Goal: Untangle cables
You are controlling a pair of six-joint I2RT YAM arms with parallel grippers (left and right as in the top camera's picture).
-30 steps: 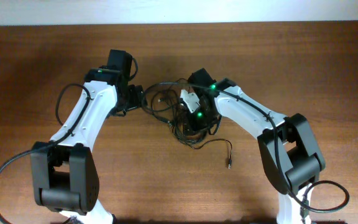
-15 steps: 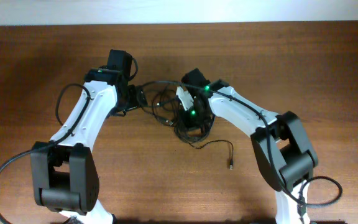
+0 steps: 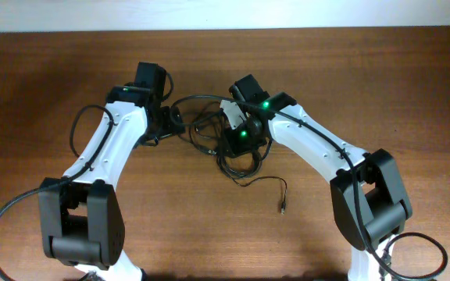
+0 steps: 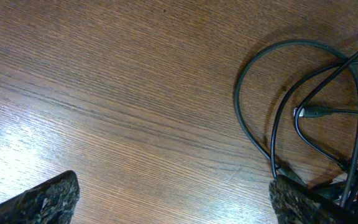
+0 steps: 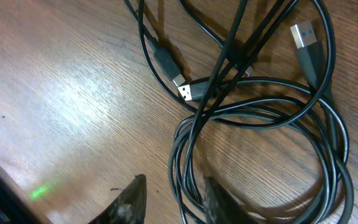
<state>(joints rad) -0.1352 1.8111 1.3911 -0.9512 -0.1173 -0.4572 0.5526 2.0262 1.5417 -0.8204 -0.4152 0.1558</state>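
cables (image 5: 334, 134): thin, round black cords, looped in one heap mid-table (image 3: 381, 86), between the grippers.
plugs: a flat silver-tipped usb end (image 5: 190, 91) lies among the cables; a loose tail's plug (image 3: 282, 208) lies apart from them.
right gripper (image 5: 174, 200): over the cables, slightly parted, strands running between, unpinched.
left gripper (image 4: 173, 200): beside the cables, spread wide, empty.
table: glossy brown wood grain.
change: the tail's plug has slid nearer the cables.
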